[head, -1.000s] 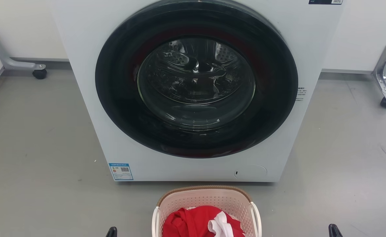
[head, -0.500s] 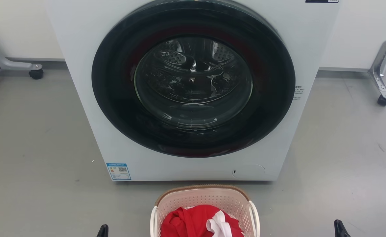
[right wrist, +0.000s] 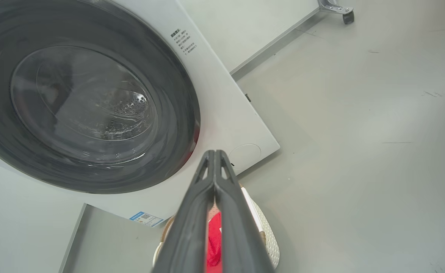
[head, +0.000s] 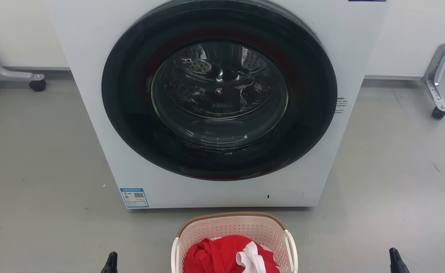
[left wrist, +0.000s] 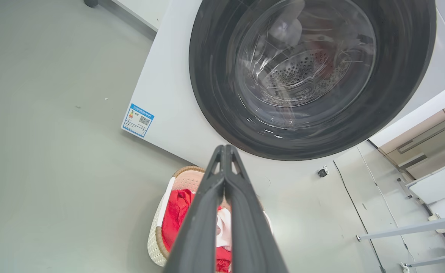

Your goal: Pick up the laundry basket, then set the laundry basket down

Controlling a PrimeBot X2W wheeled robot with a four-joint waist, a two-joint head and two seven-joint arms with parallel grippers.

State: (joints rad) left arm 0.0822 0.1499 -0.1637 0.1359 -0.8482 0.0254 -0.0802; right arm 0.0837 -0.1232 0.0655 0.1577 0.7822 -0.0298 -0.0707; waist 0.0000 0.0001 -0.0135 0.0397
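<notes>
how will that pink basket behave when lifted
The laundry basket is perforated plastic, so probably light and slightly flexible. The red garment and white cloth inside look soft, adding little weight. Lifted by one white handle alone, it would likely tilt.

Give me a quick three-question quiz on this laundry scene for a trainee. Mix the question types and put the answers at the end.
1. True or false: the laundry basket stands on the floor in front of the washing machine.
2. Multiple choice: the largest cloth in the basket is A blue, B red, C green.
3. Fill in the blank: the left gripper and the right gripper are both ____, holding nothing.

Key: 1 true; 2 B; 3 shut.
</notes>
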